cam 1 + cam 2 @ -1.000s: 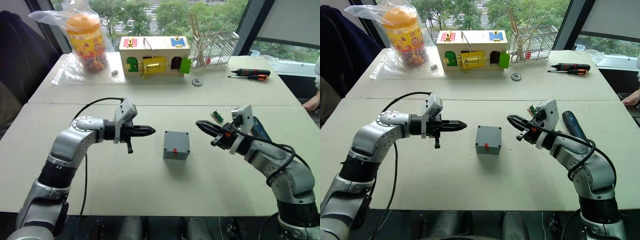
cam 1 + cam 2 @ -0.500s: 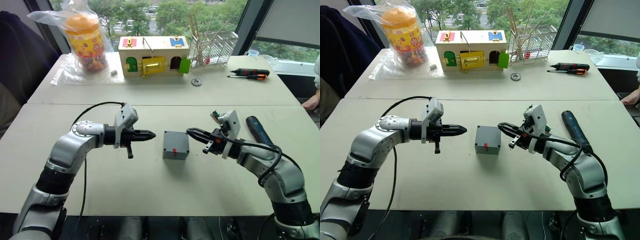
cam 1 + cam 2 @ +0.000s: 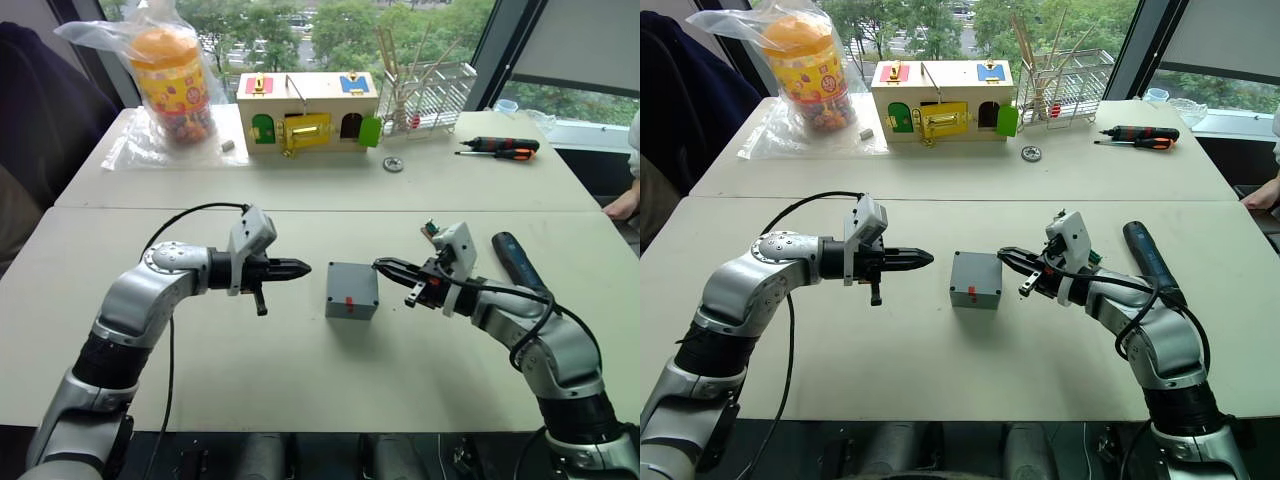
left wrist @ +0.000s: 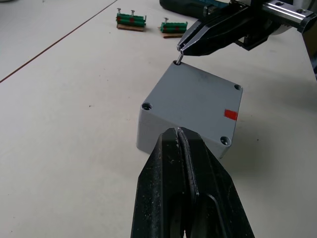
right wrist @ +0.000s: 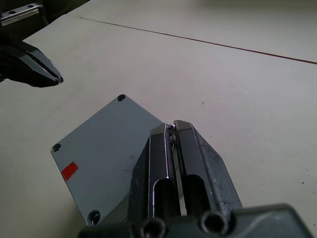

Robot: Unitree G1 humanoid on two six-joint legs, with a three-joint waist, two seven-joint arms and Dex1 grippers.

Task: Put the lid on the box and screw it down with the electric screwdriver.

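The grey box [image 3: 351, 291], with a red mark by its near edge, stands mid-table. The lid [image 4: 198, 96] lies on top of it, a screw hole at each corner. My right gripper [image 3: 379, 265] reaches in from the right and is shut on a small screw [image 4: 179, 57], whose tip sits at the lid's far right corner hole. My left gripper [image 3: 304, 267] hovers shut and empty just left of the box, pointing at it. The dark electric screwdriver [image 3: 516, 258] lies on the table beyond my right forearm.
At the back stand a wooden box with coloured doors [image 3: 305, 108], a bagged orange jar [image 3: 172, 75] and a wire rack [image 3: 430, 95]. Two hand screwdrivers [image 3: 500, 148] lie back right. Green terminal blocks [image 4: 131, 20] lie near the box. A person's hand [image 3: 625, 205] rests at the right edge.
My right gripper has swung left and down from above the table to the box's far right corner, then held there. The left arm has stayed still.
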